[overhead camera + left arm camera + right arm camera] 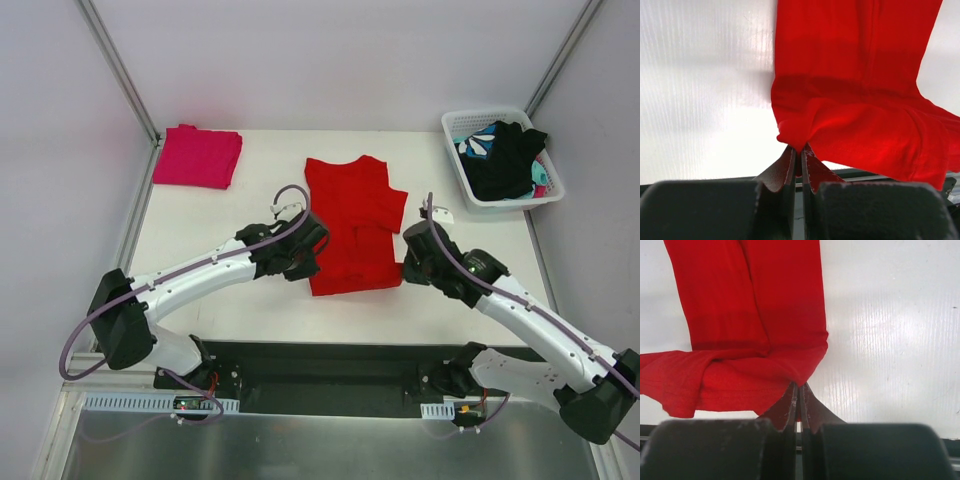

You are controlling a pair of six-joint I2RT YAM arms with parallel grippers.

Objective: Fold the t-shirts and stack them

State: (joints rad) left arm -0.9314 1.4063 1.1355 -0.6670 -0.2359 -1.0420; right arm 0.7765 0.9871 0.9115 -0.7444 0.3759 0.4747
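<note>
Top: red shirt [350, 225] centred on bench [270, 160], partly folded; pink shirt [197, 157] folded far-left.
Left wrist: left pincer [800, 152] pinching near hem corner.
Right wrist: right pincer [799, 390] likewise.
Step, likely: hem-to-collar fold; next, release both corners.

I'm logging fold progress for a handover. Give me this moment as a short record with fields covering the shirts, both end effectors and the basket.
red shirt: lying mid-table, both near corners pinched
left end effector: shut on the red shirt's near left corner
right end effector: shut on the red shirt's near right corner
pink shirt: folded, far left corner of the table, apart from the red shirt
basket: far right, holds a black garment and a teal-and-white garment
stack: not yet made
</note>
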